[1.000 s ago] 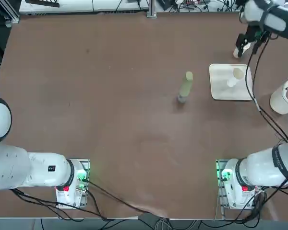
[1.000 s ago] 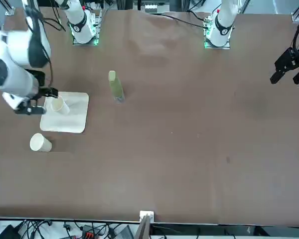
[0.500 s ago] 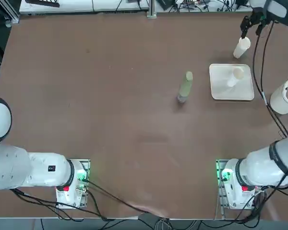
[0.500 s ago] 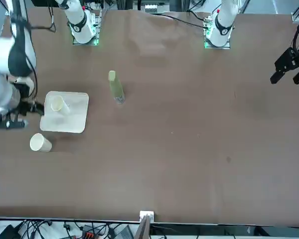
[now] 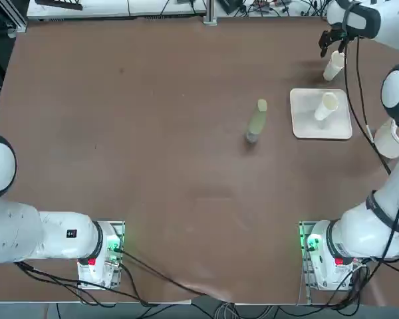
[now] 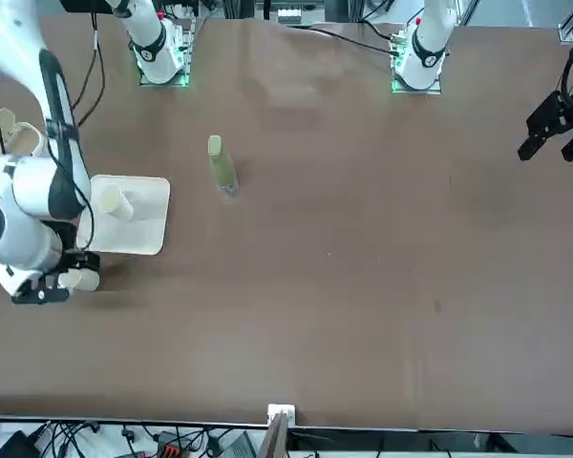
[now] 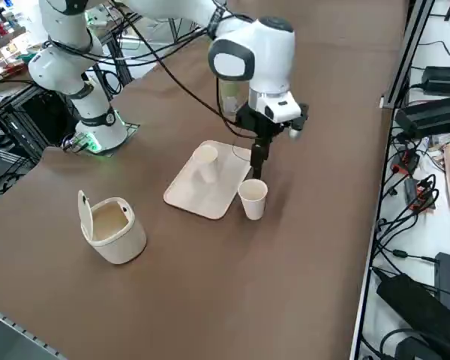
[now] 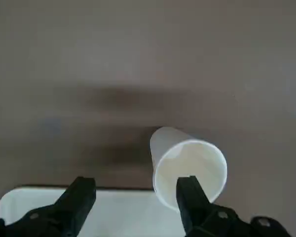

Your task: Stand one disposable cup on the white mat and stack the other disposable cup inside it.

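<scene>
- Nearest the robot's base, a white lidded bin [image 7: 120,241], its lid raised.
- A greenish bottle [image 5: 257,121].
- The white mat [image 5: 302,126], one disposable cup [image 5: 326,106] upright on it.
- Beyond the mat, the other cup [image 7: 253,199] upright on brown tabletop; above it, the right gripper [image 8: 136,179], fingers spread.

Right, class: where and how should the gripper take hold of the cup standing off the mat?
Best, I think: come from above and pinch the upper wall of the cup from opposite sides. It stands upright, mouth up, and its round wall is widest near the rim. The open right gripper already hovers near it.
</scene>
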